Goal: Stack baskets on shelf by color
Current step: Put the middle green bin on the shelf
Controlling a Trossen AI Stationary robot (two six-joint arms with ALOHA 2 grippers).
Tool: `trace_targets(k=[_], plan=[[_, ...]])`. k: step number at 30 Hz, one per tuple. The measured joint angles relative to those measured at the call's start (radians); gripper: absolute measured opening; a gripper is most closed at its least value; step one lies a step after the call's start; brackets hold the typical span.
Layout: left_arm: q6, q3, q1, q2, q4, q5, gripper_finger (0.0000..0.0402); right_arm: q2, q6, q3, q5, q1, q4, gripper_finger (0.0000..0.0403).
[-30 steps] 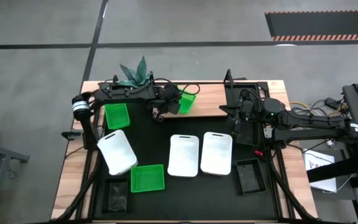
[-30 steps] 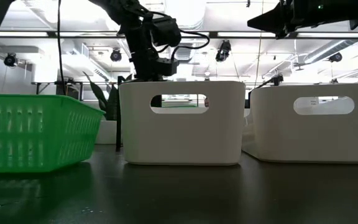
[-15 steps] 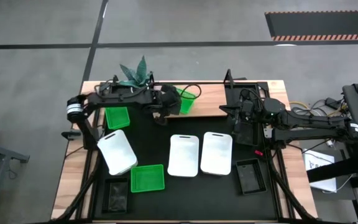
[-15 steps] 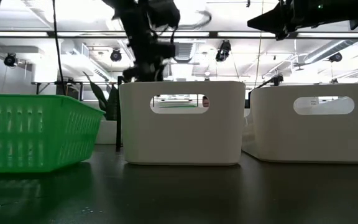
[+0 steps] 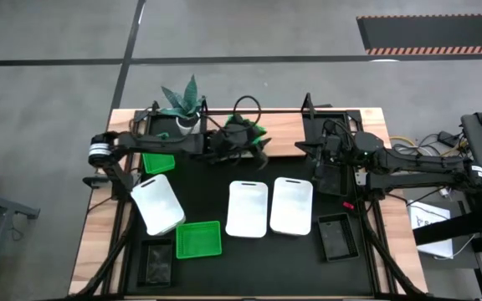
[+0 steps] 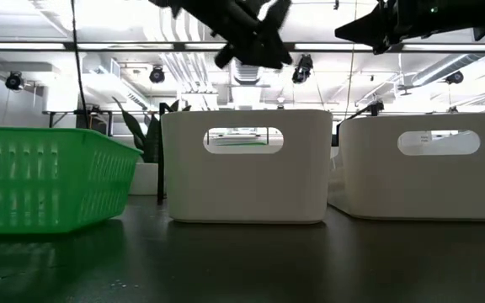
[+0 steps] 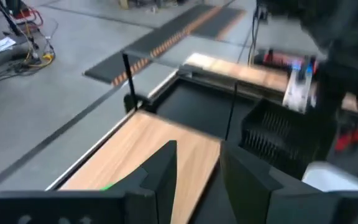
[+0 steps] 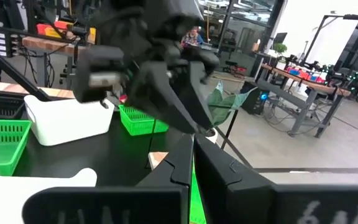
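My left gripper (image 5: 253,149) hovers over the left part of the wooden shelf (image 5: 287,138), its fingers pointing toward the table's right. In the left wrist view the left gripper (image 7: 199,146) stands open, with only the shelf board (image 7: 148,155) showing in the gap. A bright green basket (image 5: 258,135) shows as a small patch under it on the shelf, mostly hidden. A green sliver (image 7: 107,185) lies beside one finger. Whether the gripper touches the basket I cannot tell. My right gripper (image 5: 315,161) waits shut at the shelf's right end.
On the black table lie two more green baskets (image 5: 153,163) (image 5: 199,240), three white baskets (image 5: 157,205) (image 5: 248,207) (image 5: 291,205) and three black ones (image 5: 157,261) (image 5: 337,237). A potted plant (image 5: 182,99) stands at the far edge, left of the shelf.
My left gripper has moved toward the table's right along the shelf, risen in the low view, and tipped so its fingers point right. The green basket that stuck out tilted beyond its fingers now shows only as a patch beneath the gripper.
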Motion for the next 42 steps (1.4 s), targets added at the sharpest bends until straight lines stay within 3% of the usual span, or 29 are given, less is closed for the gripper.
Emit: trace_targets(k=[4, 12, 42], plan=[[-0.101, 0.042, 0.035, 0.068, -0.009, 0.000, 0.0107, -0.003, -0.010, 0.000, 0.000, 0.000, 0.003, 0.0009], [-0.261, 0.103, 0.093, 0.147, -0.212, 0.000, 0.0107, -0.005, -0.027, 0.000, 0.000, 0.000, 0.003, 0.0009], [-0.270, 0.089, 0.104, 0.271, -0.228, 0.036, 0.0107, -0.007, -0.025, 0.000, 0.000, 0.000, -0.019, 0.0009]])
